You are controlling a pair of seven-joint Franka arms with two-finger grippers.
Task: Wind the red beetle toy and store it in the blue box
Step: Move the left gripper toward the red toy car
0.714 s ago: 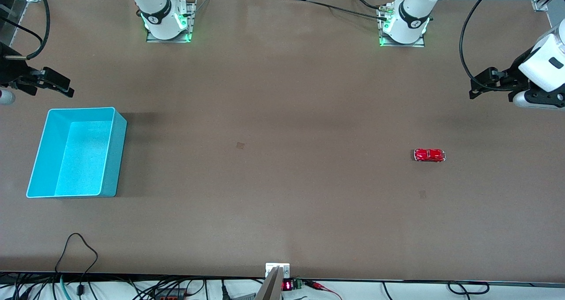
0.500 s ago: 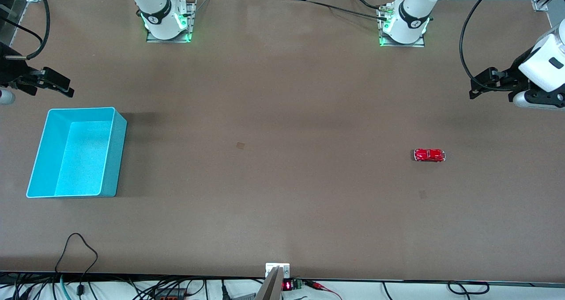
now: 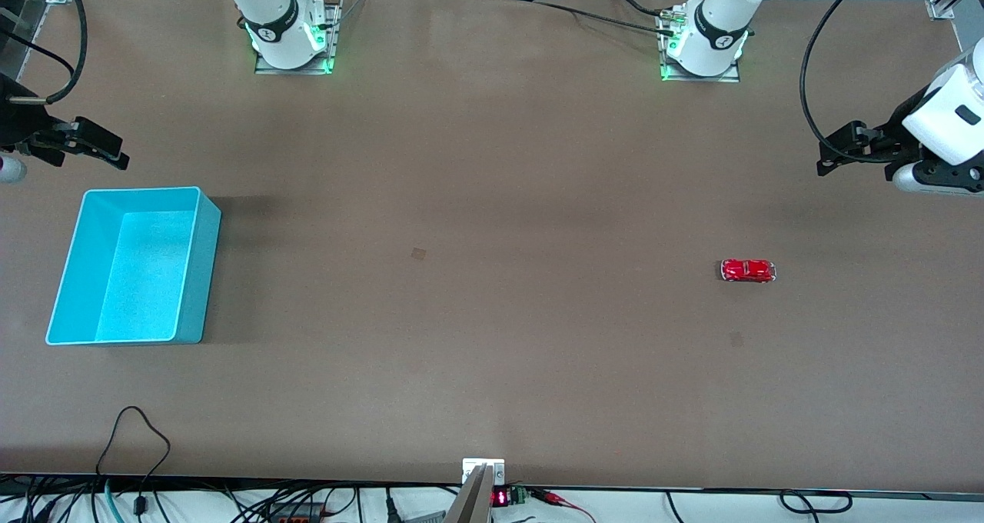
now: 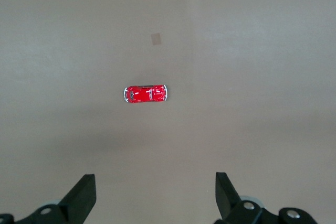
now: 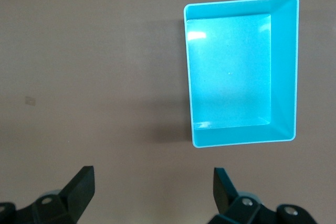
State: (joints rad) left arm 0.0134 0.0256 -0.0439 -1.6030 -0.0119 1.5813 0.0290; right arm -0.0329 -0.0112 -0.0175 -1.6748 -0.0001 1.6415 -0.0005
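The red beetle toy (image 3: 747, 271) stands alone on the brown table toward the left arm's end; the left wrist view shows it as a small red beetle toy (image 4: 145, 94) well clear of the fingers. My left gripper (image 3: 826, 158) hangs open over bare table at that end, empty in its own view as well (image 4: 156, 192). The blue box (image 3: 198, 277) sits empty toward the right arm's end. My right gripper (image 3: 115, 154) hovers open over the table beside the box. In the right wrist view the blue box (image 5: 283, 72) lies apart from the open right gripper (image 5: 154, 187).
Both arm bases (image 3: 290, 34) (image 3: 703, 42) stand along the table's edge farthest from the front camera. A black cable loop (image 3: 134, 438) lies at the nearest edge. A small clamp (image 3: 483, 477) sits at the middle of that edge. Wide bare table separates toy and box.
The left arm's wrist has shifted very slightly. The toy, the box and the right arm have not moved.
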